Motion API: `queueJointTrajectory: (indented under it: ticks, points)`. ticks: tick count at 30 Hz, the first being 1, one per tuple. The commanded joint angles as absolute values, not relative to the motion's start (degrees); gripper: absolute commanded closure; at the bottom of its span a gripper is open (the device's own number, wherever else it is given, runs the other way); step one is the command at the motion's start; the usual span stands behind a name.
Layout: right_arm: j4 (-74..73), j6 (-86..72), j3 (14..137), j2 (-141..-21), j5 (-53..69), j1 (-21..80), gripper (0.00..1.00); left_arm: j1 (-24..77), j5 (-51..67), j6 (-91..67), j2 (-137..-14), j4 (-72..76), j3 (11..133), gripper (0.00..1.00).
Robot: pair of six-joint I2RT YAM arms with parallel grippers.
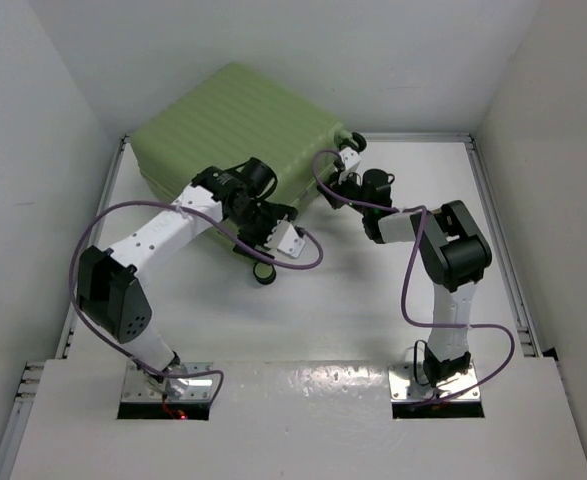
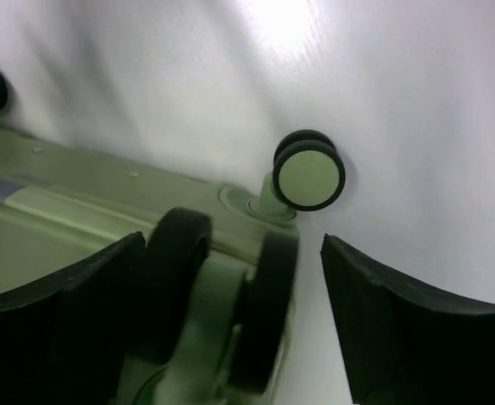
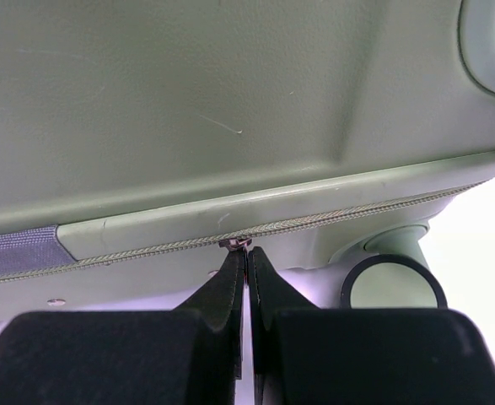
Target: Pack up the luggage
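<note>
**Luggage** point(image 1: 233, 120): pale green, ribbed shell up, closed. It lies flat on the far-left part of the table point(image 1: 373, 300), against the back wall.

**Twin wheel** point(image 2: 217, 295): black, at the luggage's near corner.

**Second wheel** point(image 2: 309, 173): black rim, green hub, at the same corner, below the twin wheel.

**Left gripper** point(image 2: 230, 270): at the luggage's near corner, fingers point(image 2: 61, 312) spread wide and released. The twin wheel sits between them, with a clear gap to the right finger.

**Zip** point(image 3: 357, 211): runs along the luggage's side seam.

**Zip pull** point(image 3: 236, 244): small, metal, on that seam.

**Right gripper** point(image 3: 245, 274): at the luggage's right side, fingers clenched, tips pinched on the zip pull.

**Grey tab** point(image 3: 15, 251): on the luggage seam, left of the pull.
</note>
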State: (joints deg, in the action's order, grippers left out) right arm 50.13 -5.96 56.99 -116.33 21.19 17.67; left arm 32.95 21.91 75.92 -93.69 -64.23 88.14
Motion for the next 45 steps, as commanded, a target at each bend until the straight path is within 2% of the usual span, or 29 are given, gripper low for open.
queueJointTrajectory:
  ticks: [1,4,7,8,10,11,12,14,19,23,28,38,45]
  points:
    - [53.3,-5.0,59.5,-117.2,19.3,17.1,1.00,29.1,13.0,78.0,-91.3,-66.2,82.5,0.17]
    - [53.4,-5.4,59.7,-117.3,19.1,17.3,1.00,29.1,10.0,78.6,-88.0,-62.4,76.2,0.23]
    - [54.1,-5.4,59.7,-117.6,18.4,17.6,1.00,29.6,7.1,80.3,-83.2,-57.3,68.6,0.45]
    - [54.6,-5.5,59.7,-117.6,17.8,17.7,1.00,29.6,7.1,80.9,-81.7,-56.3,66.7,0.57]
    - [54.8,-6.1,59.4,-117.5,15.8,17.5,1.00,30.1,6.5,82.4,-77.6,-55.5,62.2,0.71]
    - [55.5,-6.4,59.2,-117.4,15.4,17.5,1.00,30.1,6.5,82.4,-76.5,-55.5,60.9,0.88]
    - [55.8,-6.5,58.4,-117.3,14.7,17.8,1.00,30.1,6.5,83.0,-75.3,-55.5,59.8,0.94]
    - [57.0,-7.2,56.3,-116.0,11.6,17.6,1.00,30.1,6.5,84.3,-73.0,-55.5,56.7,1.00]
    - [61.2,-7.6,48.4,-111.7,2.5,17.6,1.00,27.1,6.5,86.4,-65.1,-57.2,51.1,1.00]
    - [61.7,-9.0,44.4,-108.9,-3.2,17.7,1.00,24.3,7.1,86.9,-64.5,-58.4,50.5,1.00]
    - [62.3,-9.7,44.4,-109.4,-2.9,16.4,1.00,20.6,7.0,89.2,-64.5,-59.0,49.2,1.00]
    - [61.7,-7.7,48.5,-112.8,9.3,8.2,1.00,3.7,2.4,110.4,-67.1,-56.7,47.5,1.00]
    - [59.9,-6.2,56.9,-117.5,20.1,5.2,1.00,-2.5,2.4,123.6,-69.9,-46.9,45.2,1.00]
